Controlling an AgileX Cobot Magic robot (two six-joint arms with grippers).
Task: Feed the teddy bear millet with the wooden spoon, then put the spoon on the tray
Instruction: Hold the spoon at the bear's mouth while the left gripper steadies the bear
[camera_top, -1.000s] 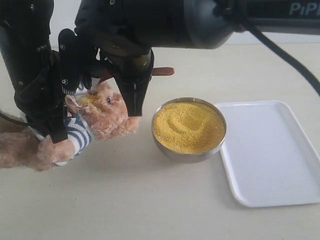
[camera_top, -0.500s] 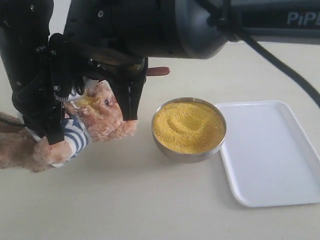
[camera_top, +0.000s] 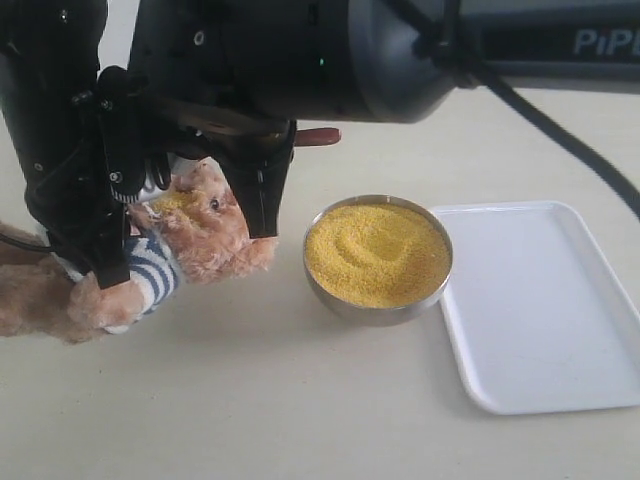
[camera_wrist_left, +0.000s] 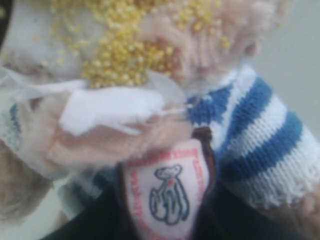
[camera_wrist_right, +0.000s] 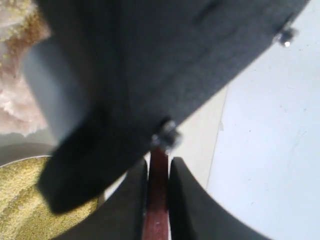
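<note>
Wood, dark and reddish-brown: the wooden spoon (camera_wrist_right: 158, 215) looks light, stiff and smooth, so it should neither bend nor crush, though a slim polished handle could twist or slide in a loose pinch. The right fingers (camera_wrist_right: 187, 210) are closed on that handle, one on each side, and this seems the proper place to take it, well back from the bowl end so that the scoop stays free. The spoon is up in the air above the counter (camera_top: 250, 400), between the teddy bear (camera_top: 205, 240) and the metal bowl (camera_top: 375, 310).

In the exterior view only the blunt tail of the handle shows, sticking out to the right from behind the arm. The scoop end is hidden, and judging by the handle it points left toward the bear's face. The long axis runs nearly level across that view. Whether any grain is left in the scoop cannot be told.

The bear is soft and fluffy, and grain clings to it: loose millet (camera_wrist_left: 125, 55) sits on its muzzle. The left fingers (camera_top: 105, 250) appear to be clamped on its striped chest, propping the head up.

More millet fills the bowl, with a hollow in its uneven surface. The white tray (camera_top: 545, 300) lies flat just right of the bowl. To lay the spoon there, the handle would probably need to stay level.
</note>
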